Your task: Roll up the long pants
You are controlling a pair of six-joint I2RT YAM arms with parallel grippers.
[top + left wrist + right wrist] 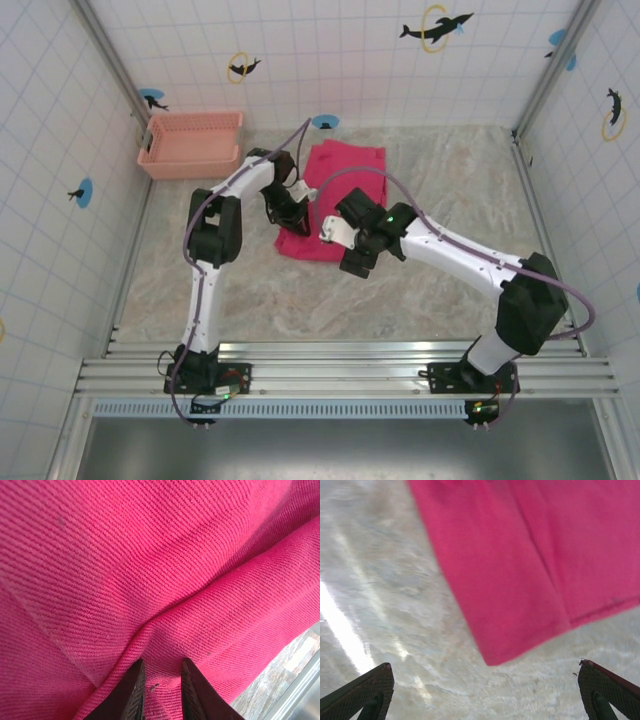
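Marbled stone-look tabletop, smooth and glossy. The long pants lie flat in the middle toward the far edge: magenta-pink, soft twill weave, folded into a narrow strip with the near end layered. Salmon slotted plastic basket sits in the far left corner, well apart from the pants.

Left fingers are down on the left edge of the pants. In the left wrist view the fingers are nearly together, opening at a raised fold of the cloth, and creases run into the gap.

Right fingers hang at the near end of the pants. In the right wrist view they are spread wide and hold nothing, with bare tabletop between them. The pants corner is just beyond the tips, not touching.
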